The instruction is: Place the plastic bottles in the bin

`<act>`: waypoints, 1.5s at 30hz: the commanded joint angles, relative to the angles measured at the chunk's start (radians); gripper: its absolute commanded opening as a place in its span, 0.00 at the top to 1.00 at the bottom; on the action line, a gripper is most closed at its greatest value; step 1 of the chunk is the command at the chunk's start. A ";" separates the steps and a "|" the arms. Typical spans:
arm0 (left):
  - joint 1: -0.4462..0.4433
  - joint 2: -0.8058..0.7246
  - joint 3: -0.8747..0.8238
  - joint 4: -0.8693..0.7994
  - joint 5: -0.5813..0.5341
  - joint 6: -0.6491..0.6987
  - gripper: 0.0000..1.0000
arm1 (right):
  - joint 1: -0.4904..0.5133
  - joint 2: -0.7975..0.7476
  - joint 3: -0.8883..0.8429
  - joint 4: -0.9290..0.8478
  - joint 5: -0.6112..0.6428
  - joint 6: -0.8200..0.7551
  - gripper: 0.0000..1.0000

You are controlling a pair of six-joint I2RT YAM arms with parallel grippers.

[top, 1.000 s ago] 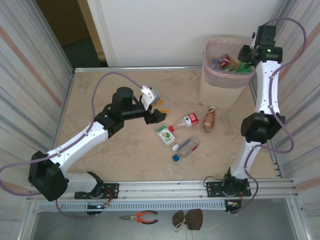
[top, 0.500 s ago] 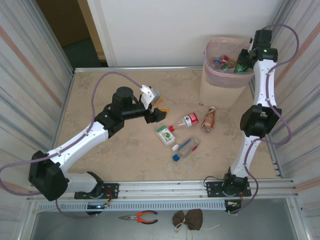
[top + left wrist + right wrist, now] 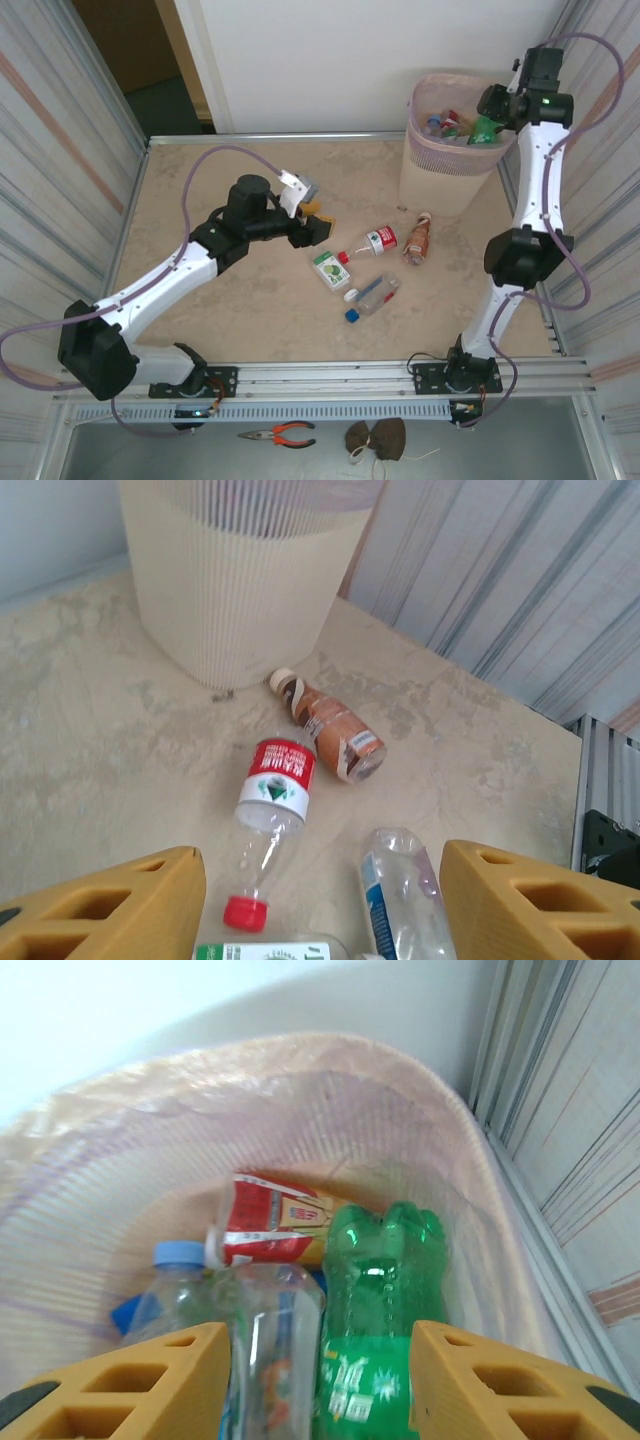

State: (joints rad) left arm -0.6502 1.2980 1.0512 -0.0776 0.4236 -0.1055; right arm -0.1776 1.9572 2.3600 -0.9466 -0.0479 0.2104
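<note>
Looks well along, with several plastic bottles (image 3: 262, 1218) already in the bin (image 3: 440, 175), a green bottle (image 3: 385, 1290) just under the parted, seemingly empty right gripper (image 3: 320, 1380), and four more bottles (image 3: 372, 294) left lying on the table (image 3: 220, 170) near the partly open, empty left gripper (image 3: 320, 905).

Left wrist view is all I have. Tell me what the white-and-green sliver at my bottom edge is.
Observer: It is a green-labelled bottle, lying on the table beside the red-capped bottle.
Operator: Describe the near end of the clear bottle.
Observer: It ends in a blue cap.
Operator: Locate the right end effector.
Observer: Above the open top of the bin, pointing down into it.
</note>
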 commanded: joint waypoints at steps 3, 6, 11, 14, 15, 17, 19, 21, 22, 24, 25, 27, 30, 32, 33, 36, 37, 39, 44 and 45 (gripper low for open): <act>-0.011 0.011 0.026 -0.132 -0.095 -0.201 0.39 | -0.017 -0.185 -0.104 -0.002 -0.019 0.037 0.50; -0.012 0.011 -0.003 -0.155 -0.135 -0.314 0.40 | -0.043 -0.285 -0.225 0.032 -0.039 0.061 0.50; -0.025 0.040 -0.006 -0.253 -0.233 -0.507 0.39 | -0.082 -0.464 -0.460 0.110 -0.080 0.099 0.50; -0.048 0.072 0.019 -0.379 -0.373 -0.673 0.38 | -0.089 -0.550 -0.588 0.132 -0.100 0.116 0.50; -0.056 0.081 0.022 -0.411 -0.409 -0.726 0.37 | -0.088 -0.571 -0.619 0.136 -0.105 0.121 0.50; -0.073 0.102 0.022 -0.451 -0.451 -0.823 0.37 | -0.088 -0.619 -0.679 0.144 -0.121 0.130 0.50; -0.086 0.134 0.031 -0.490 -0.465 -0.911 0.37 | -0.089 -0.661 -0.734 0.149 -0.127 0.136 0.50; -0.100 0.173 0.059 -0.539 -0.480 -0.976 0.35 | -0.089 -0.692 -0.774 0.152 -0.133 0.139 0.50; -0.107 0.196 0.079 -0.566 -0.484 -0.999 0.34 | -0.089 -0.702 -0.788 0.154 -0.136 0.139 0.50; -0.120 0.251 0.134 -0.626 -0.492 -1.041 0.31 | -0.089 -0.723 -0.815 0.155 -0.144 0.140 0.50; -0.123 0.275 0.156 -0.660 -0.493 -1.071 0.30 | -0.088 -0.730 -0.822 0.157 -0.147 0.139 0.50; -0.129 0.331 0.201 -0.680 -0.469 -1.103 0.28 | -0.089 -0.740 -0.831 0.152 -0.148 0.134 0.50; -0.138 0.409 0.260 -0.696 -0.439 -1.147 0.23 | -0.088 -0.754 -0.845 0.154 -0.157 0.131 0.50; -0.140 0.463 0.293 -0.698 -0.409 -1.169 0.22 | -0.090 -0.768 -0.859 0.158 -0.166 0.132 0.49; -0.140 0.491 0.313 -0.695 -0.390 -1.175 0.22 | -0.090 -0.773 -0.865 0.162 -0.169 0.132 0.49; -0.143 0.571 0.388 -0.701 -0.361 -1.186 0.19 | -0.089 -0.781 -0.872 0.159 -0.177 0.126 0.49; -0.144 0.592 0.413 -0.710 -0.363 -1.190 0.18 | -0.088 -0.782 -0.872 0.158 -0.177 0.124 0.49; -0.144 0.637 0.464 -0.741 -0.370 -1.200 0.18 | -0.088 -0.788 -0.873 0.160 -0.184 0.124 0.49; -0.137 0.706 0.520 -0.780 -0.372 -1.240 0.17 | -0.073 -0.789 -0.860 0.155 -0.181 0.118 0.48; -0.133 0.713 0.523 -0.780 -0.368 -1.250 0.18 | -0.067 -0.789 -0.858 0.155 -0.178 0.115 0.48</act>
State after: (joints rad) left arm -0.7872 1.9907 1.5433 -0.7891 0.0528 -1.3018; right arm -0.2584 1.1904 1.4937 -0.7959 -0.2142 0.3325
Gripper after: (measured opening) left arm 0.825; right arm 0.517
